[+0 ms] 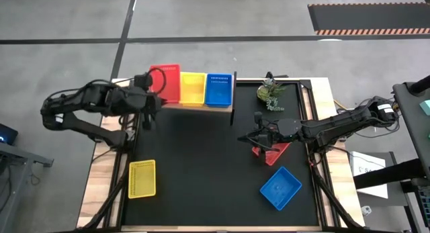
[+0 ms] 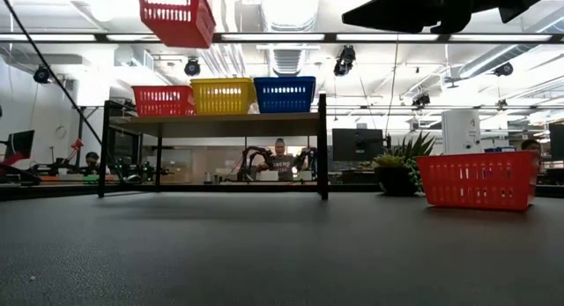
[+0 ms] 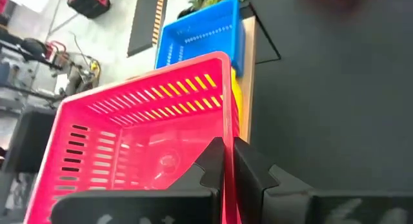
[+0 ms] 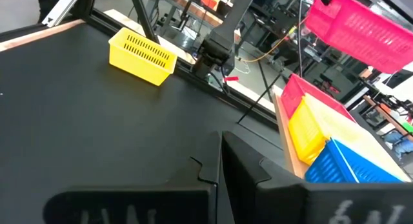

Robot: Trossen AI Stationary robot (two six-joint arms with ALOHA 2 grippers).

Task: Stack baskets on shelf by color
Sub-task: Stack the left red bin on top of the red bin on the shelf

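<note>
On the pale-wood shelf [image 2: 229,121] stand a red basket [image 2: 163,100], a yellow basket [image 2: 223,96] and a blue basket [image 2: 284,93] side by side. My left gripper [image 3: 226,150] is shut on a second red basket [image 1: 166,82], which hangs high above the shelf's red one [image 2: 176,15]. My right gripper [image 4: 221,161] is shut on nothing and hovers level at mid-table [image 1: 259,134], over the edge of a third red basket [image 1: 272,152] that rests on the black tabletop. My left gripper pinches one side wall of the red basket at its rim [image 3: 226,130], one finger [image 3: 208,161] inside the basket and the other [image 3: 253,169] outside. It reaches slanting downward from the table's left. The basket is lifted clear, somewhat tilted, its open side up, above the shelf's left end.
A yellow basket [image 1: 142,178] lies near the table's front left and a blue basket [image 1: 280,187] near the front right. A small green potted plant [image 1: 271,92] stands right of the shelf. The table's dark middle [image 1: 201,152] holds nothing.
</note>
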